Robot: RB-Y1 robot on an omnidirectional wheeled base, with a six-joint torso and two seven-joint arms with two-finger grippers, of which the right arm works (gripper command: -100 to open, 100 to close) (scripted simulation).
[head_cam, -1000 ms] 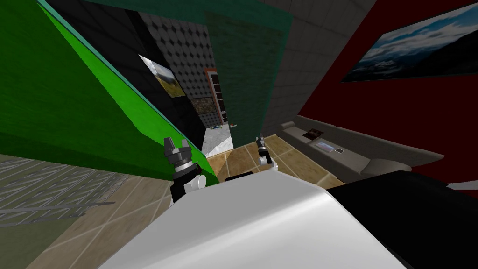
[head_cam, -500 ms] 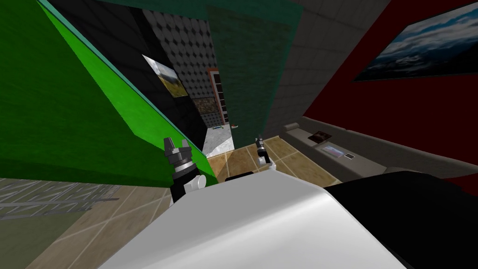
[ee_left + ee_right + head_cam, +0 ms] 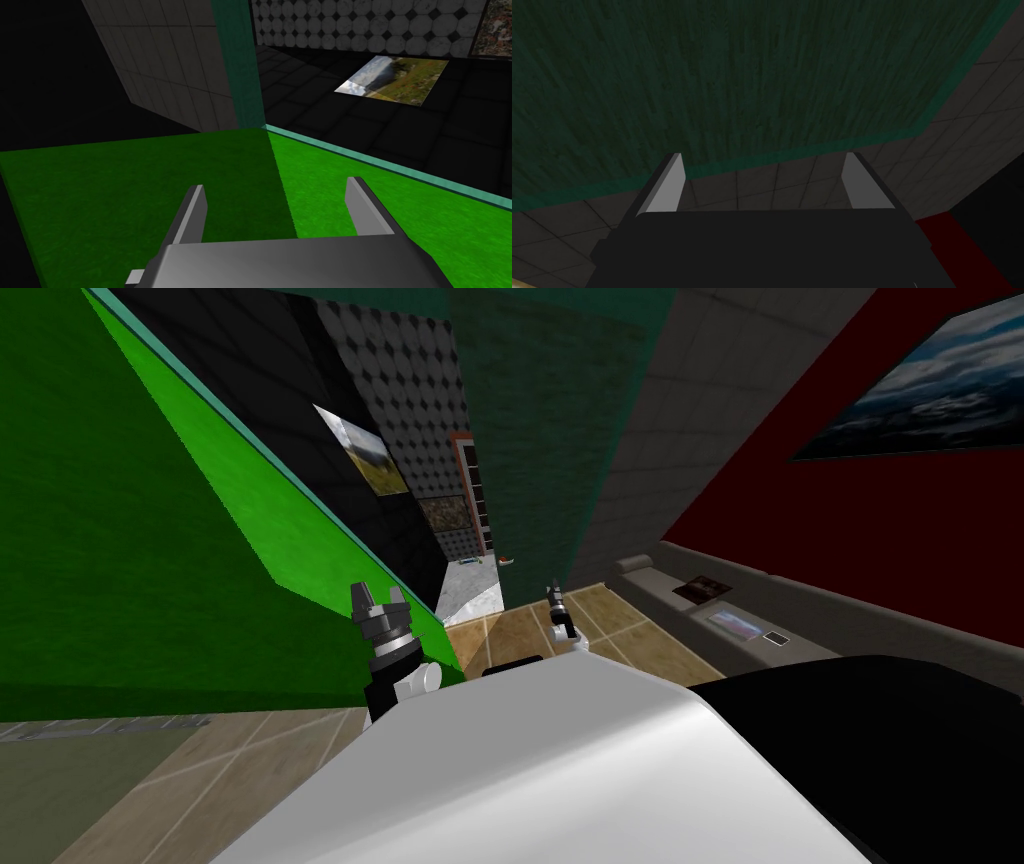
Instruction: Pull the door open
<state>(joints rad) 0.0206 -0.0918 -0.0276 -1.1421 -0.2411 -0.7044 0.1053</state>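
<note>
The dark green door (image 3: 540, 438) stands ahead with a small light handle-like piece (image 3: 505, 560) at its near edge. Left of it, a gap gives onto another room. My left gripper (image 3: 378, 600) is open beside the bright green wall (image 3: 150, 508); in the left wrist view its open gripper (image 3: 275, 187) hangs over that green surface (image 3: 150, 190), close to a teal frame strip (image 3: 240, 65). My right gripper (image 3: 553, 588) is small, below the door's edge. In the right wrist view the right gripper (image 3: 764, 157) is open and empty, facing the door panel (image 3: 737, 75).
A long grey couch (image 3: 700, 608) runs along the dark red wall (image 3: 800, 508) on the right, under a landscape picture (image 3: 920, 388). Tan floor tiles (image 3: 520, 633) lie ahead. Beyond the gap are a pale floor (image 3: 470, 588), a tall shelf (image 3: 478, 498) and a hung picture (image 3: 365, 463).
The whole head view has shifted: couch and red wall slid right, the grey grid at lower left slid almost out. That is my own turn. My left arm holds its pose; the right has shifted slightly.
</note>
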